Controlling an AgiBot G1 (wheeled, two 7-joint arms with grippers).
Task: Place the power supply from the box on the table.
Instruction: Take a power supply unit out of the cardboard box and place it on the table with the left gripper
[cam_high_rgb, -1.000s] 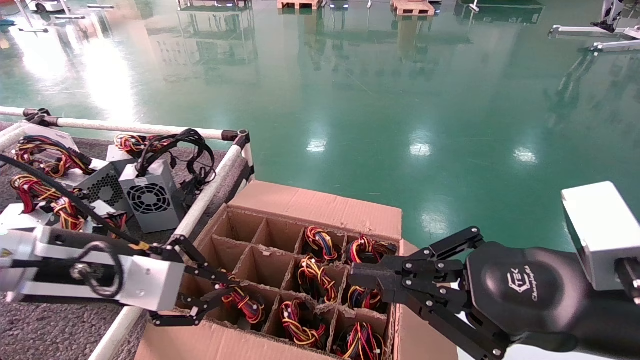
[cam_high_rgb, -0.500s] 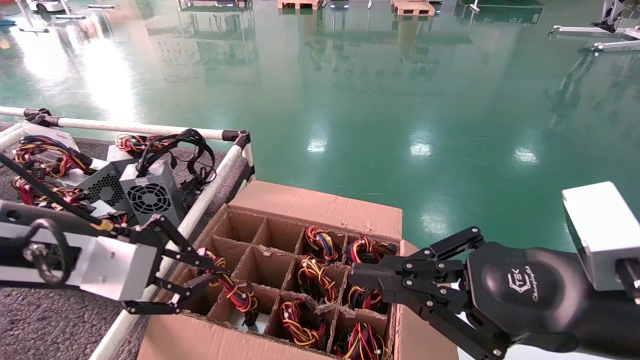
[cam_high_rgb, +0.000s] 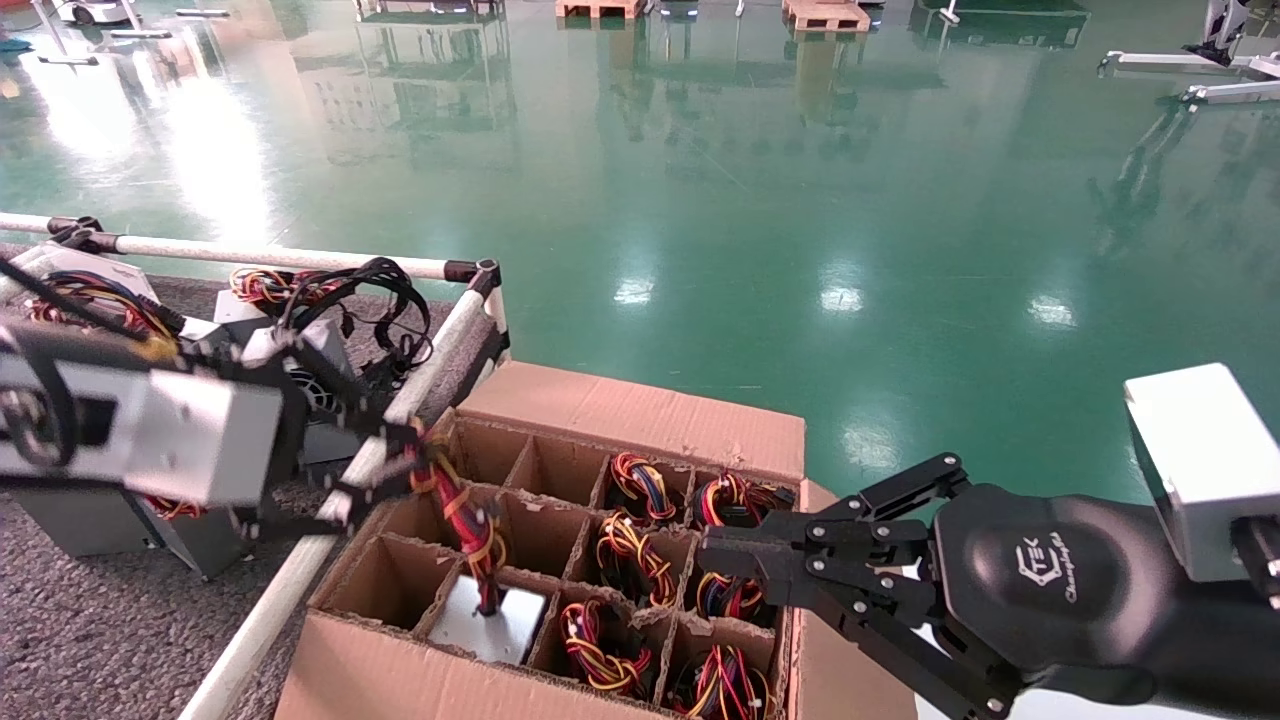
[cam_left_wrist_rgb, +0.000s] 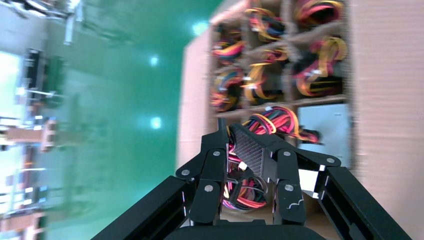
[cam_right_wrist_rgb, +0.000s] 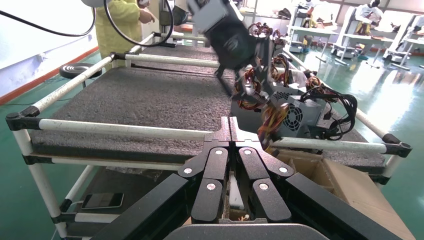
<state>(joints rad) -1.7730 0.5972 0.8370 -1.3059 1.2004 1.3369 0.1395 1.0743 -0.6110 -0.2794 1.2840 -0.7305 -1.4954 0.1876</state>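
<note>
My left gripper (cam_high_rgb: 392, 465) (cam_left_wrist_rgb: 231, 139) is shut on the red, yellow and black wire bundle (cam_high_rgb: 468, 525) of a power supply. Its grey metal body (cam_high_rgb: 490, 622) (cam_left_wrist_rgb: 326, 131) hangs from the wires, partly up out of a front cell of the brown cardboard box (cam_high_rgb: 640, 415). The gripper sits above the box's left edge, beside the white rail (cam_high_rgb: 290, 585) of the carpeted table (cam_high_rgb: 90, 640). Other cells hold several more wire bundles (cam_high_rgb: 628, 550). My right gripper (cam_high_rgb: 712, 556) (cam_right_wrist_rgb: 229, 124) hovers shut and empty over the box's right side.
Several power supplies (cam_right_wrist_rgb: 296, 116) with tangled wires (cam_high_rgb: 300, 285) stand on the table's far corner, behind my left arm. A glossy green floor (cam_high_rgb: 800, 200) lies beyond the box. In the right wrist view the table's carpet (cam_right_wrist_rgb: 135, 100) stretches away bare on the side away from the stack of units.
My left gripper has risen and drawn back toward the table rail with the wire bundle, pulling the grey body up in its cell. The right arm has not moved.
</note>
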